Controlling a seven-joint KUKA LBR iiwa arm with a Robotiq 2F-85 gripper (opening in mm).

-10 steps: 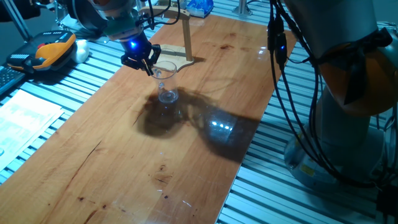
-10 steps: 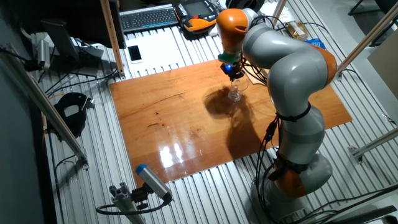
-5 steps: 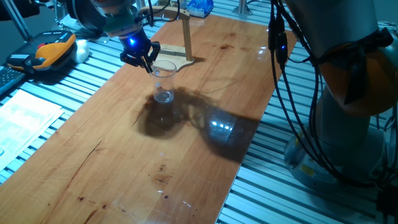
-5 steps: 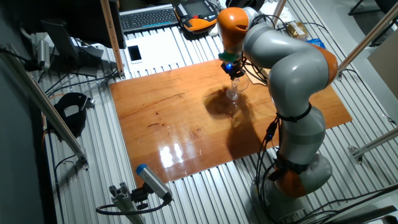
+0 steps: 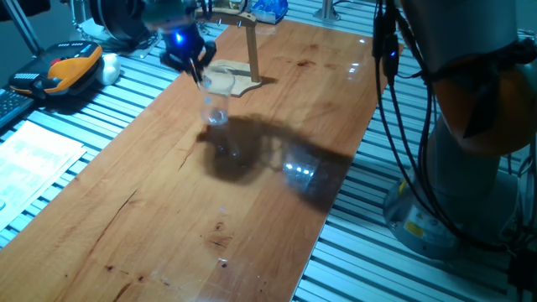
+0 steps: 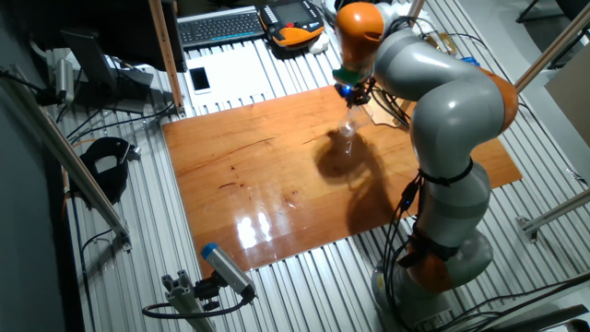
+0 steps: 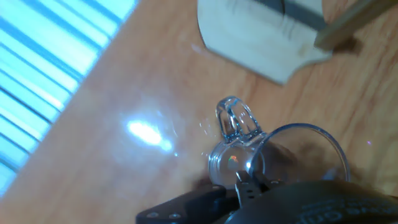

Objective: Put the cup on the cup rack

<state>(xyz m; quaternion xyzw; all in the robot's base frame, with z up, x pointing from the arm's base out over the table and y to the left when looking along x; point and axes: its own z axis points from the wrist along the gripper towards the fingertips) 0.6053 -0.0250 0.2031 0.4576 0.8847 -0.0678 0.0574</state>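
Note:
The clear glass cup (image 5: 216, 96) hangs tilted above the wooden table, pinched at its rim by my gripper (image 5: 198, 72), which is shut on it. In the other fixed view the cup (image 6: 348, 124) sits just below the gripper (image 6: 352, 94). The hand view shows the cup (image 7: 249, 152) from above, its small handle pointing away, with a fingertip (image 7: 247, 182) on the rim. The wooden cup rack (image 5: 249, 50) stands just behind the cup; its curvy base (image 7: 261, 37) and post (image 7: 351, 25) lie ahead in the hand view.
An orange teach pendant (image 5: 71, 67) and paper (image 5: 33, 159) lie left of the wooden table (image 5: 168, 210). A keyboard (image 6: 221, 26) and a phone (image 6: 199, 80) are at the far side. Black cables (image 5: 394, 126) hang at the right by the arm's base.
The gripper has risen and moved slightly toward the rack with the cup, which has left the table and now hangs tilted in the air.

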